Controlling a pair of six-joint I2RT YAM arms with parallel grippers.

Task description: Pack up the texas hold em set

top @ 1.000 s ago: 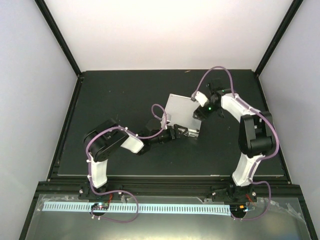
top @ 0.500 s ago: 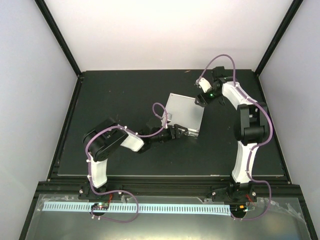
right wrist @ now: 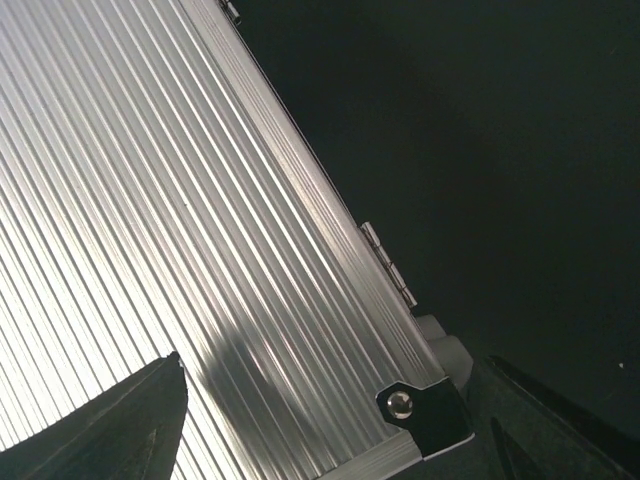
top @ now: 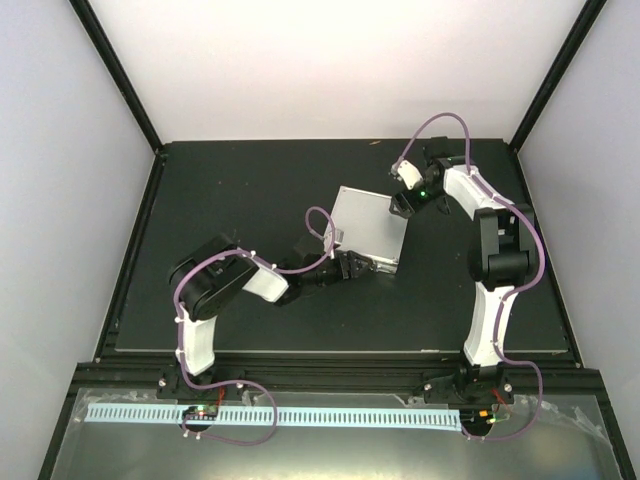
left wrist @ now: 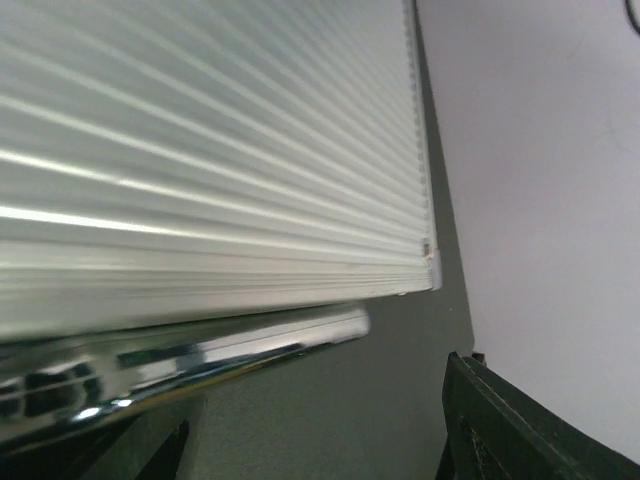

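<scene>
Close view of a silver ribbed briefcase (right wrist: 180, 220) filling the left side, its ridges running diagonally. A small hinge (right wrist: 388, 262) sits on its right edge, and a metal corner cap (right wrist: 418, 408) with a rivet covers the near corner. The dark desk (right wrist: 500, 150) lies beyond. The right hand (right wrist: 330, 385) has its dark fingers (right wrist: 110, 430) spread wide, with the briefcase corner between them.
</scene>
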